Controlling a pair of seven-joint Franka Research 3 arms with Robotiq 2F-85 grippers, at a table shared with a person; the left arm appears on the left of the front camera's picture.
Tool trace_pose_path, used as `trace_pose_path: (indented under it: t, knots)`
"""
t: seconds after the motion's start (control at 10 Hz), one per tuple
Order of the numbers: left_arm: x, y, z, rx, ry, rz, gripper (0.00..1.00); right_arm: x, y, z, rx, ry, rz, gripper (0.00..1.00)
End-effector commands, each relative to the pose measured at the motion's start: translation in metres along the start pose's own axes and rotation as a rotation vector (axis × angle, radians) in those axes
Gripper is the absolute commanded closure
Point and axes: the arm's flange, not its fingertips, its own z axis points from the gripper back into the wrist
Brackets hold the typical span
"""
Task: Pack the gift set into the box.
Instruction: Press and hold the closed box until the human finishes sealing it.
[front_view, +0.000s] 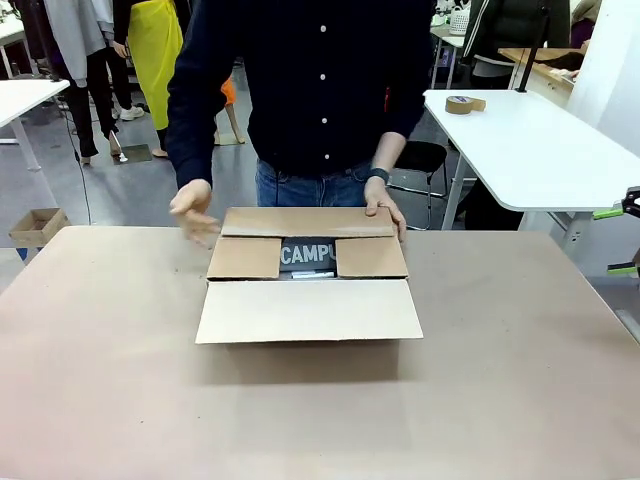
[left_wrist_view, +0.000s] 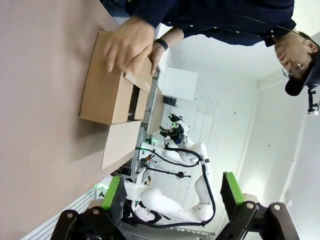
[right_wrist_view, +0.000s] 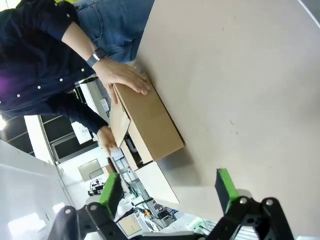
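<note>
Left wrist view: left gripper (left_wrist_view: 171, 186) jaws wide apart, empty; right gripper (right_wrist_view: 167, 182) likewise.

one carton (front_view: 308, 311) with four flaps (front_view: 243, 258), one grey "campus" pouch (front_view: 307, 254), two person's hands (front_view: 385, 208) (front_view: 192, 212), one tape roll (front_view: 463, 104), one small cardboard box (front_view: 38, 225) far left.
</note>
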Motion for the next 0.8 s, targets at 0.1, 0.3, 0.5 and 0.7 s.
trace_pose_path:
  t: [0.1, 0.3, 0.5, 0.7]
  knots:
    - [-0.0039, -0.0003, -0.0003, 0.005, -0.003, -0.005, 0.0, -0.0003, 0.0001, 0.0028, -0.005, 0.008, 0.008, 0.0]
    - [-0.0039, -0.0003, -0.0003, 0.005, -0.003, -0.005, 0.0, -0.0003, 0.0001, 0.0028, -0.005, 0.008, 0.008, 0.0]
    - [-0.0039, -0.0003, -0.0003, 0.005, -0.003, -0.005, 0.0, -0.0003, 0.0001, 0.0028, -0.005, 0.008, 0.008, 0.0]
    - [-0.0039, -0.0003, -0.0003, 0.005, -0.003, -0.005, 0.0, -0.0003, 0.0001, 0.0028, -0.005, 0.008, 0.008, 0.0]
